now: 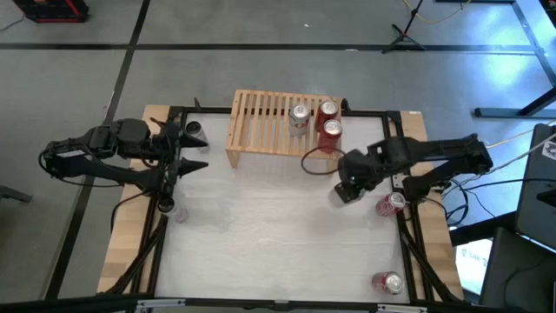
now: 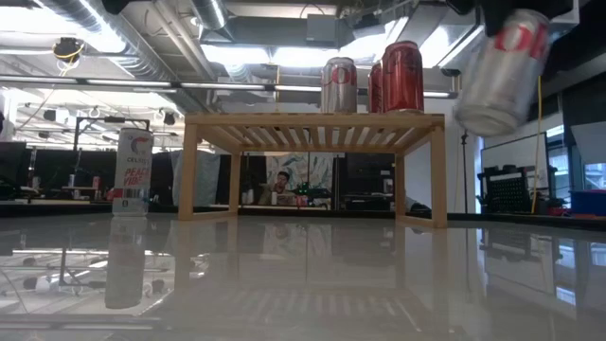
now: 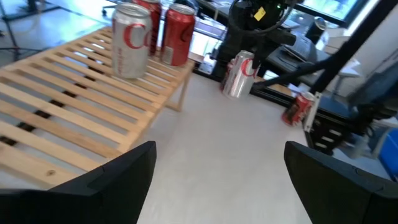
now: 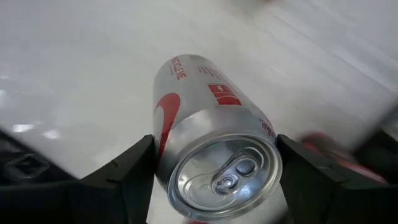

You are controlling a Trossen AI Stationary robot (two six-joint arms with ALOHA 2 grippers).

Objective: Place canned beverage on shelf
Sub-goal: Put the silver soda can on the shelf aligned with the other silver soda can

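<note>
Light-wood shelf at the table's far edge: three cans bunched at its right end, one silver, two red; slats to their left bare. Right hand grips a silver can, tilted, lifted off the table, right of and in front of the shelf. Left hand open, near the left edge. Tall white can stands left of the shelf; two red cans stand along the right edge. White glossy tabletop; grey floor around.
</note>
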